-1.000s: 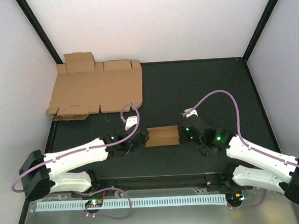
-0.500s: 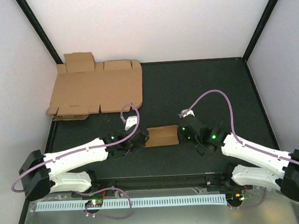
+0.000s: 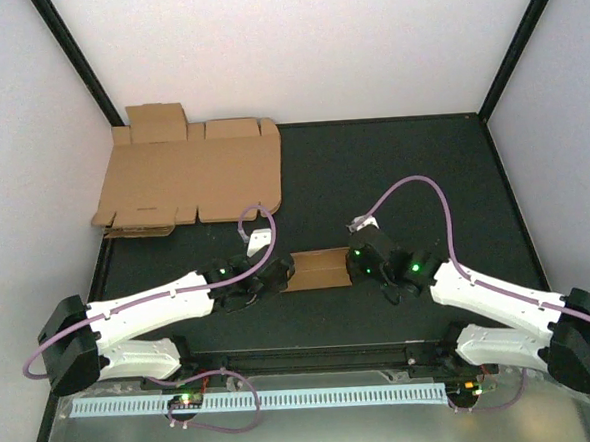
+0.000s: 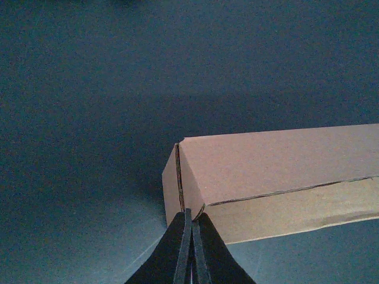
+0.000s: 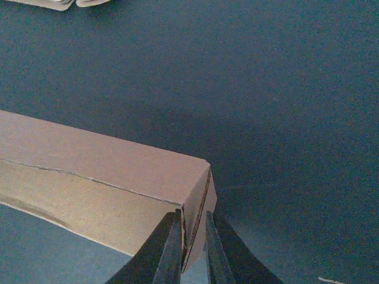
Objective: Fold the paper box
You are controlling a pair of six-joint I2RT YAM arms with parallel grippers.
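Note:
The paper box (image 3: 318, 270) is a small brown rectangular box held up above the dark table between my two grippers. My left gripper (image 3: 278, 274) is at its left end. In the left wrist view the box (image 4: 278, 171) fills the right side, and my left gripper (image 4: 189, 218) is shut, its tips touching the seam of the box's end. My right gripper (image 3: 356, 264) is at the right end. In the right wrist view the fingers (image 5: 173, 239) stand either side of the end wall of the box (image 5: 89, 171), and my right gripper (image 5: 192, 234) is closing on that wall.
Larger flat brown cardboard sheets (image 3: 187, 172) lie at the back left corner; their edge shows in the right wrist view (image 5: 53, 3). White walls and black frame posts ring the table. Purple cables loop above both wrists.
My right gripper has moved left and onto the box's right end. The left arm and the box have hardly moved.

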